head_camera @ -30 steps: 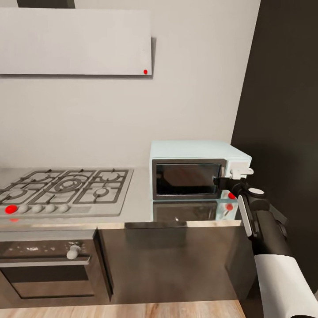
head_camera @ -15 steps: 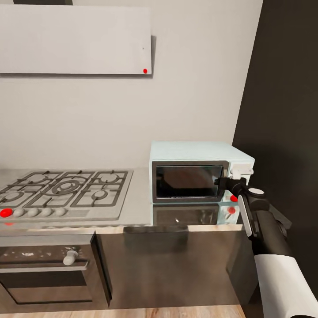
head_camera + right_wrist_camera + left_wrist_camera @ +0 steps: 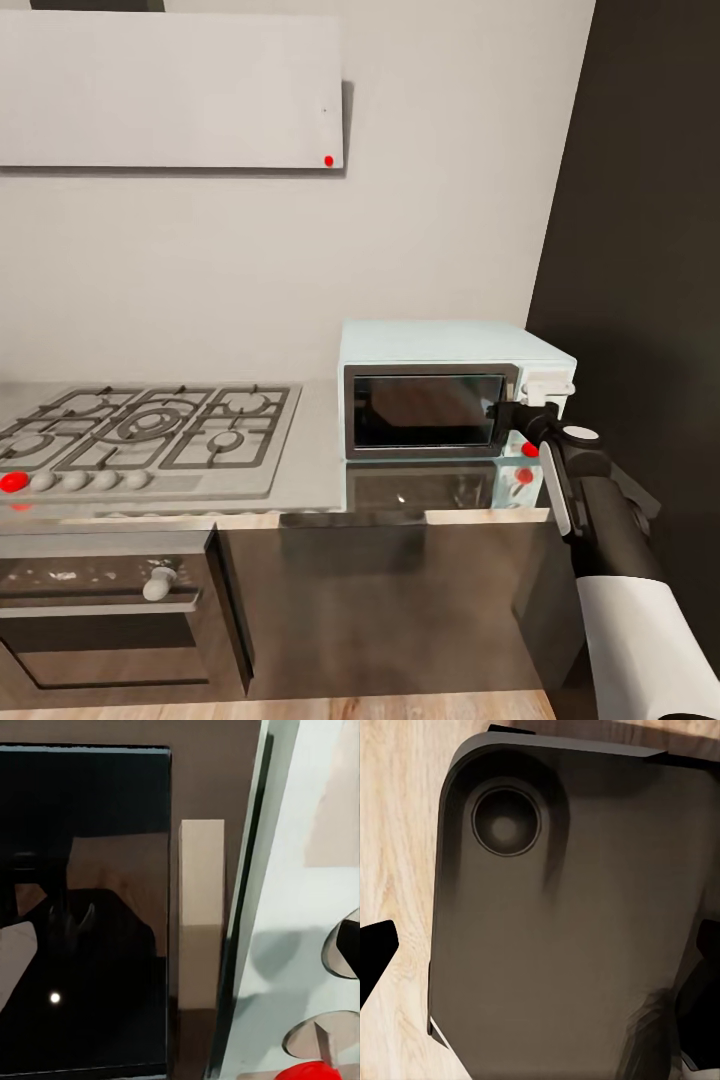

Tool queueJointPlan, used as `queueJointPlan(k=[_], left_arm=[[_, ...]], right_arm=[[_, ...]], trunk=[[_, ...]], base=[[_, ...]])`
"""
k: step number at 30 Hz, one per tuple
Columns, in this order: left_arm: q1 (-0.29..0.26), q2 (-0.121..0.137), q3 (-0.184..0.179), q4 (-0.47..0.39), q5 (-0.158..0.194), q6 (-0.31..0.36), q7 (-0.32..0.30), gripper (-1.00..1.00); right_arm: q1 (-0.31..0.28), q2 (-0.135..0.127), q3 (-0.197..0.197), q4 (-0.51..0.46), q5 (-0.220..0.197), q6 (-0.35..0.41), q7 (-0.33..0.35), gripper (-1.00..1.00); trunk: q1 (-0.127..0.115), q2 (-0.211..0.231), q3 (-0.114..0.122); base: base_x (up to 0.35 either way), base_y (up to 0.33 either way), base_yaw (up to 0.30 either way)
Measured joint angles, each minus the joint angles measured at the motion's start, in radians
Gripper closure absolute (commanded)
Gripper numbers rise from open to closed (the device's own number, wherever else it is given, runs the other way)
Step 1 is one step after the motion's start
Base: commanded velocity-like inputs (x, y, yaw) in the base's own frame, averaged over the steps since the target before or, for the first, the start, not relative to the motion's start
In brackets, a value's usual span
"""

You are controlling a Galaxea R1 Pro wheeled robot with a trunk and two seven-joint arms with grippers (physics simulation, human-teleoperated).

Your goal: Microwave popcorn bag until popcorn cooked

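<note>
Kitchen wall run, head view. The desk [image 3: 310,470], a pale grey glossy slab, carries the pale-blue microwave [image 3: 440,345] at its end, with the steel gas hob [image 3: 150,430] beside the microwave and a built-in oven [image 3: 110,600] below the hob. The microwave's dark glass door [image 3: 425,410] is shut. The right tool [image 3: 515,412] sits at the door's handle edge, next to the dial panel and its red dot [image 3: 528,449]; whether its jaws are parted or closed on the handle [image 3: 201,937] cannot be told. The left tool's finger tips frame the robot's own dark base. Step in hand, judged: opening the door. Next: grip the handle and swing outward. The popcorn bag cannot be located. No legible writing or brand.
</note>
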Motion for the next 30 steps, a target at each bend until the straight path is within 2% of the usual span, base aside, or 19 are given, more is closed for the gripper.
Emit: queueJointPlan(k=[1,2,6,7,8,10,21,26,30], left_arm=[[0.000,0.000,0.000,0.000,0.000,0.000,0.000,-1.00],[0.000,0.000,0.000,0.000,0.000,0.000,0.000,-1.00],[0.000,0.000,0.000,0.000,0.001,0.000,0.000,-1.00],[0.000,0.000,0.000,0.000,0.001,0.000,0.000,-1.00],[0.000,0.000,0.000,0.000,0.001,0.000,0.000,-1.00],[0.000,0.000,0.000,0.000,0.000,0.000,0.000,-1.00],[0.000,0.000,0.000,0.000,0.001,0.000,0.000,-1.00],[0.000,0.000,0.001,0.000,0.002,0.000,0.000,-1.00],[0.000,0.000,0.001,0.000,0.002,0.000,0.000,-1.00]], right_arm=[[0.000,0.001,0.000,0.000,-0.001,-0.001,-0.001,-1.00],[0.000,0.002,0.000,0.000,-0.002,-0.001,-0.002,1.00],[0.000,0.003,0.000,0.001,0.000,-0.001,-0.006,1.00],[0.000,0.003,-0.003,0.001,0.029,-0.002,-0.009,1.00],[0.000,0.003,-0.006,0.001,0.033,-0.003,-0.009,1.00],[0.000,0.003,-0.015,0.001,0.030,-0.003,-0.009,1.00],[0.000,0.000,-0.008,0.001,0.031,-0.002,-0.015,1.00],[0.000,0.001,-0.002,0.001,0.033,-0.003,-0.020,1.00],[0.000,0.001,-0.001,0.001,0.016,-0.002,-0.019,1.00]], trunk=[[0.000,0.000,0.000],[0.000,0.000,0.000],[0.000,0.000,0.000],[0.000,0.000,0.000],[0.000,0.000,0.000],[0.000,0.000,0.000],[0.000,0.000,0.000],[0.000,0.000,0.000],[0.000,0.000,0.000]], base=[[0.000,0.000,0.000],[0.000,0.000,0.000],[0.000,0.000,0.000],[0.000,0.000,0.000],[0.000,0.000,0.000],[0.000,0.000,0.000],[-0.011,0.000,0.000],[-0.232,0.000,0.000],[-0.256,0.016,0.000]])
